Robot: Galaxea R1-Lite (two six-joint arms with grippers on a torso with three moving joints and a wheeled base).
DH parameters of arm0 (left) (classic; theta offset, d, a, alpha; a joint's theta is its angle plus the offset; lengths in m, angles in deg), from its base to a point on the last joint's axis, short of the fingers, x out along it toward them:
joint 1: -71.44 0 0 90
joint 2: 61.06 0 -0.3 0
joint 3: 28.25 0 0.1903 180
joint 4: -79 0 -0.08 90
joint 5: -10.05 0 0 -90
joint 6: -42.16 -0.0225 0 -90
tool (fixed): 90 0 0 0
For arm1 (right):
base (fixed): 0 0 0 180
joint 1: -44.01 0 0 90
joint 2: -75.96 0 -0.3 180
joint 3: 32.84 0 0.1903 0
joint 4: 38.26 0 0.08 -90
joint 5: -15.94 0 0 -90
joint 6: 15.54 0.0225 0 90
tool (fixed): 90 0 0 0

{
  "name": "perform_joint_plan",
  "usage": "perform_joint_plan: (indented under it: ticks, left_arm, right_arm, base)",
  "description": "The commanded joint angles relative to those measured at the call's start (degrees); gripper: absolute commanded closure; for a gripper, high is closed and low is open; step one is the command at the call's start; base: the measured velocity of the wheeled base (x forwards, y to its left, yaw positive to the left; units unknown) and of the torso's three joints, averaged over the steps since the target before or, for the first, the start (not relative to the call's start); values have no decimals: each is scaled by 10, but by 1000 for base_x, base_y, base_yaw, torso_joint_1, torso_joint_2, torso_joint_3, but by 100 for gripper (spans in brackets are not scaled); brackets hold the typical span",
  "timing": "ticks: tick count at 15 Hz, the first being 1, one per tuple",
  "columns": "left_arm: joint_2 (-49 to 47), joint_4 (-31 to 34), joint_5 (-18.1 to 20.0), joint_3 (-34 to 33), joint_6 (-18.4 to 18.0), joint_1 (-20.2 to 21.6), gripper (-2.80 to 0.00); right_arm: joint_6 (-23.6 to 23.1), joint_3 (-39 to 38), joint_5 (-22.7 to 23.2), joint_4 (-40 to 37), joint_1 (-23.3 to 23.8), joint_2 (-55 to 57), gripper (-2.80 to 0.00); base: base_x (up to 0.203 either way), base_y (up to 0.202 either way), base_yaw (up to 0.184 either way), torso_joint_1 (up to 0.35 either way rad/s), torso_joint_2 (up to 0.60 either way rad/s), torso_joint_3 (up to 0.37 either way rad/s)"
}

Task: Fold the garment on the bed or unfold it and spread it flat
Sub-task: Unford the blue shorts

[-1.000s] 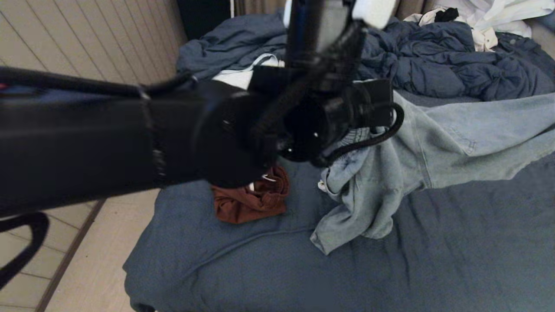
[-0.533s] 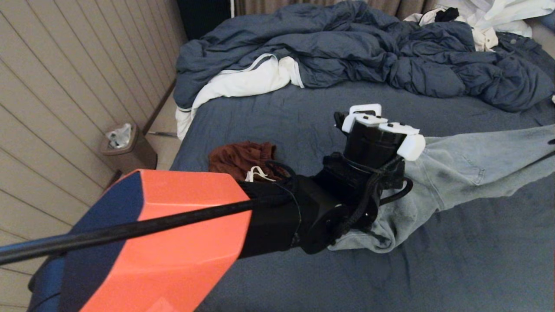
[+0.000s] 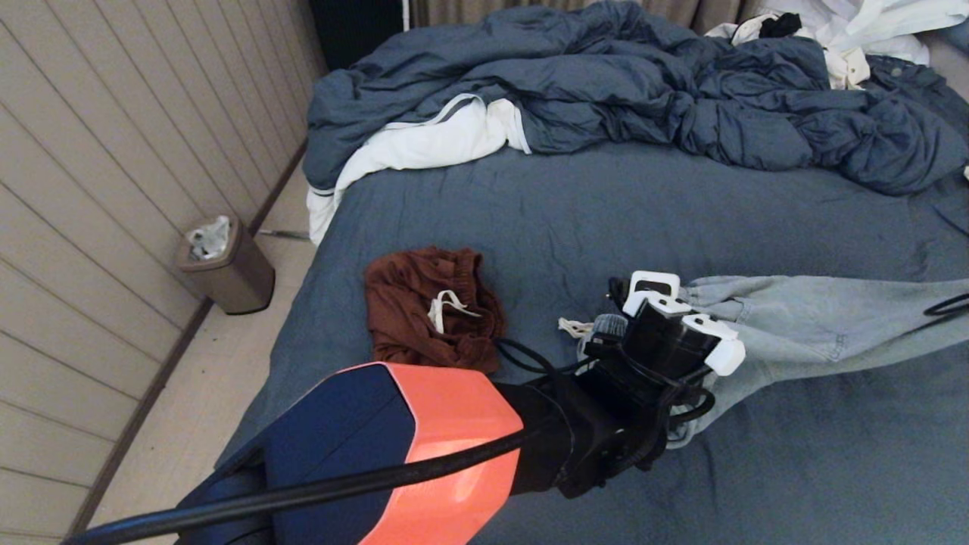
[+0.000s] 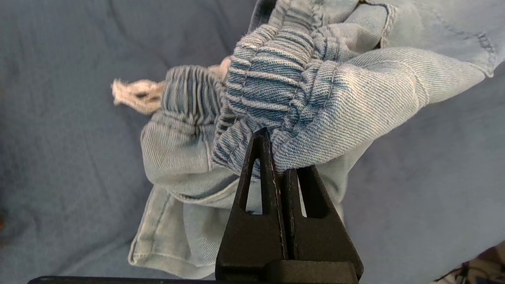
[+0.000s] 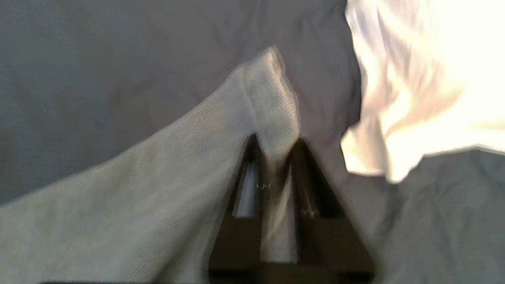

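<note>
From the head view I see my left gripper (image 3: 606,333) low over the bed (image 3: 530,219), at the near-left end of the denim shorts (image 3: 817,325). Left wrist view: its jaws pinch the shorts' gathered waistband (image 4: 272,98). Right wrist view: my right gripper (image 5: 274,152) has a fold of shorts between slightly parted fingers.

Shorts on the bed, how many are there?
2. The brown shorts lie bunched near the bed's left edge; the light denim shorts stretch rightward beside them. More may hide under the duvet.

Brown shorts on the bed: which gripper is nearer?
Left. The left gripper grips the denim shorts' waistband just beside the brown shorts; the right gripper holds the denim's far end, off to the right.
</note>
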Motion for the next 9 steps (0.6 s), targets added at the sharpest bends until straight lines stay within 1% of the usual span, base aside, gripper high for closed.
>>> perform_joint_plan:
  ticks: [1,4,6,9]
  left_arm:
    - [-13,-2,-3,0,2,-1,0]
    - [-4,-4,-4,0,2,-2,0]
    - [14,-4,-7,-3,5,-18,0]
    - [33,2,-12,-8,4,-52,0]
  right_arm:
    - [-5,5,4,1,0,37,-280]
    - [-11,4,4,2,0,46,-280]
    - [-10,5,7,1,3,41,-280]
    - [-8,-6,23,-1,9,27,-280]
  base:
    - [0,0,0,0,0,0]
    - [0,0,0,0,0,0]
    - [0,0,0,0,0,0]
    - [0,0,0,0,0,0]
